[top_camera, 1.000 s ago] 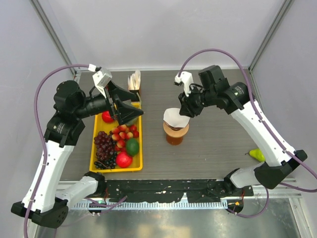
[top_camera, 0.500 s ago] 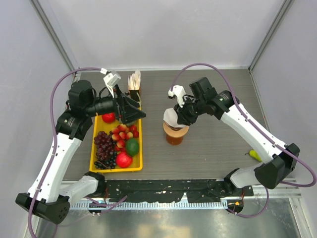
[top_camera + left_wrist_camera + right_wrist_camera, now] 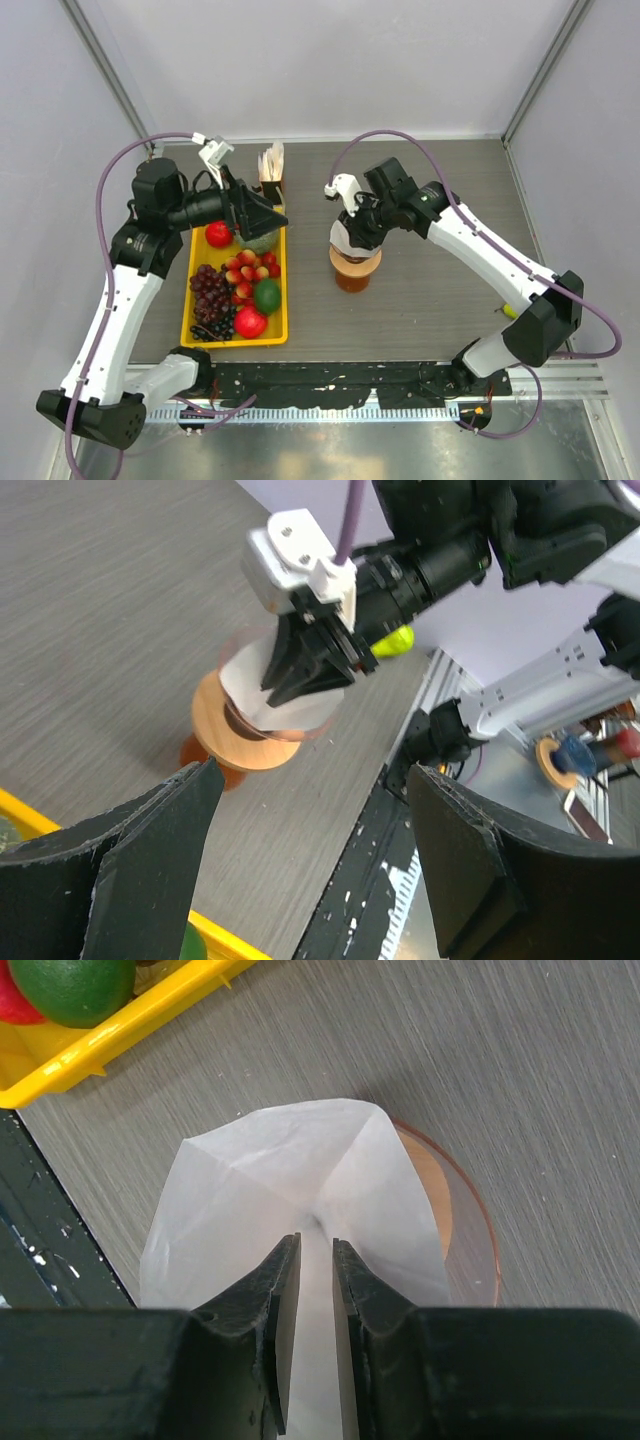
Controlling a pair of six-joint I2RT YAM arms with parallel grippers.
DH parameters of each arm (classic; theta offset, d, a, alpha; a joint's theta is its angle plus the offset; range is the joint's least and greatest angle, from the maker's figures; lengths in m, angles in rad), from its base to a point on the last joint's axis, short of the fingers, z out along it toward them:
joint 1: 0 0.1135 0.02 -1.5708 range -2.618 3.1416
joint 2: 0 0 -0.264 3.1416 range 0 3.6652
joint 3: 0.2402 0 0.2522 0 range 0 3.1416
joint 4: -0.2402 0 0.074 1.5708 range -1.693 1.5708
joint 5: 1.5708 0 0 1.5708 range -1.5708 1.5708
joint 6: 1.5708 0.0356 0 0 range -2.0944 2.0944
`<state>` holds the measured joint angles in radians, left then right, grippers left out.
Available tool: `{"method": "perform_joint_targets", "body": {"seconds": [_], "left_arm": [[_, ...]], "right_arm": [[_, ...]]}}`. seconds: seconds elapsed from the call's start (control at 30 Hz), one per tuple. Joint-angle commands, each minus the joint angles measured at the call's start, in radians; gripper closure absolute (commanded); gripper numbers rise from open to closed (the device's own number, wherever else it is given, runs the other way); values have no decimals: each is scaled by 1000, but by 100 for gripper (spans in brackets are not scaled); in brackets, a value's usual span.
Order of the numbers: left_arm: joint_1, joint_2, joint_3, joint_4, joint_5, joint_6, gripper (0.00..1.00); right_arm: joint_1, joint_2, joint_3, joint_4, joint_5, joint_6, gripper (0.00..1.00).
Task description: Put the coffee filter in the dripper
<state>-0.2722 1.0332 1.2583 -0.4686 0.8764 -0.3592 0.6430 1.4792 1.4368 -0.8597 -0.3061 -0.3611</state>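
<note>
The coffee filter, a thin white paper cone, sits tilted on the dripper, whose tan-orange collar rests on a jug of amber liquid. My right gripper is shut on the filter. In the right wrist view its fingertips pinch the paper where the creases meet, over the collar. The left wrist view shows the filter and the collar from the side. My left gripper hovers open and empty over the far end of the yellow tray, its jaws wide apart.
A yellow tray of grapes, strawberries, a lime and apples lies left of the dripper. An upright bundle of cream papers stands behind it. A green pear peeks out by the right arm. The tray corner shows in the right wrist view.
My right gripper has moved left and down with the filter, pressing it closer onto the dripper. My left arm has come down slightly over the tray.
</note>
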Motion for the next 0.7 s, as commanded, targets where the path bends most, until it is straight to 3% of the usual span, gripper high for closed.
{"method": "perform_joint_targets", "body": {"seconds": [0.0,0.67], "left_arm": [[63,-1,73,13,-13,-38,15],[111,-30,44,16,-11,-60,14]], "right_arm": [[10,12,11,28,41,-12,75],[20,95,-12,8,15,-35,76]]}}
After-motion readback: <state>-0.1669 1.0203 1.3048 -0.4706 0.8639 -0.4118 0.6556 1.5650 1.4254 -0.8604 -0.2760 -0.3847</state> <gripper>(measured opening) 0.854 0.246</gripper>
